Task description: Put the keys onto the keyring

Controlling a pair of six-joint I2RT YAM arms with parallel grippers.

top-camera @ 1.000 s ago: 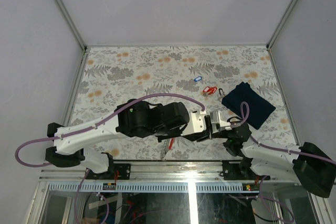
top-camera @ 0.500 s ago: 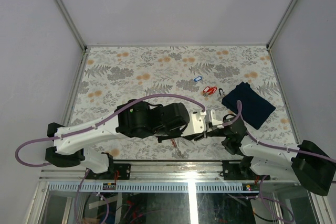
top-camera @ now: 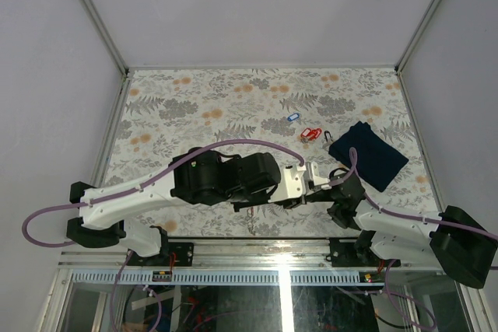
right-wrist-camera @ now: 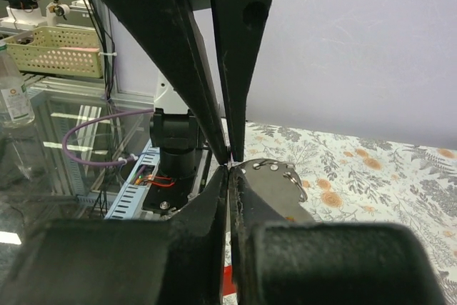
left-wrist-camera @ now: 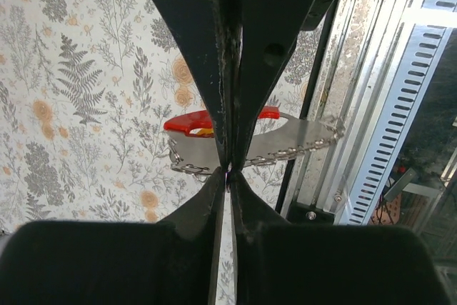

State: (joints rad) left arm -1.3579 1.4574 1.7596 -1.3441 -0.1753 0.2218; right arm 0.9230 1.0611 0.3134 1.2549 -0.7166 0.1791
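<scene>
Floral table, near edge: both claws pressed together.
Left gripper pinches chain, red key dangling; right gripper holds nothing visible. A slip could drop it off-table.

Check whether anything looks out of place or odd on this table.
One thing: a chain with a red tag hangs from the shut left tool close to the table's near edge, by the metal rail, well apart from the other tagged keys lying beside the navy cloth. Nothing looks spilled or damaged.
</scene>
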